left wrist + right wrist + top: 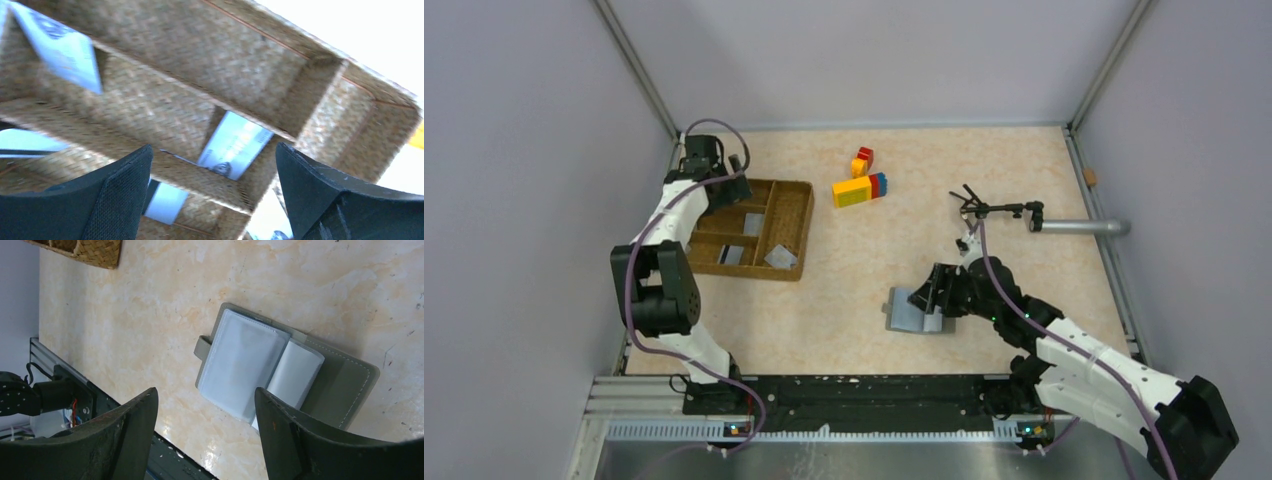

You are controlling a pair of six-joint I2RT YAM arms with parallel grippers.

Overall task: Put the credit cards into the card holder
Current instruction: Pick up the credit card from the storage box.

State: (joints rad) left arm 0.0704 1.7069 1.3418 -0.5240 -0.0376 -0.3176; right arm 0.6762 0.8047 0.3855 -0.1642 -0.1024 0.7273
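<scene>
Left arm (669,215) extends over tray (799,235), left fingers (120,195) spread empty above card (235,147); right arm (1074,345) crouches, right fingers (125,440) spread above open holder (345,385).

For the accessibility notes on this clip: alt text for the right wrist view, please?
An open grey card holder lies flat on the beige table, pale inner sleeves facing up. The right gripper hangs over it, jaws wide apart; a wicker tray corner shows top left.

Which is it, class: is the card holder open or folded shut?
Open. The card holder lies spread on the table, pale inner sleeves facing up, closing tab sticking out at one edge.
</scene>
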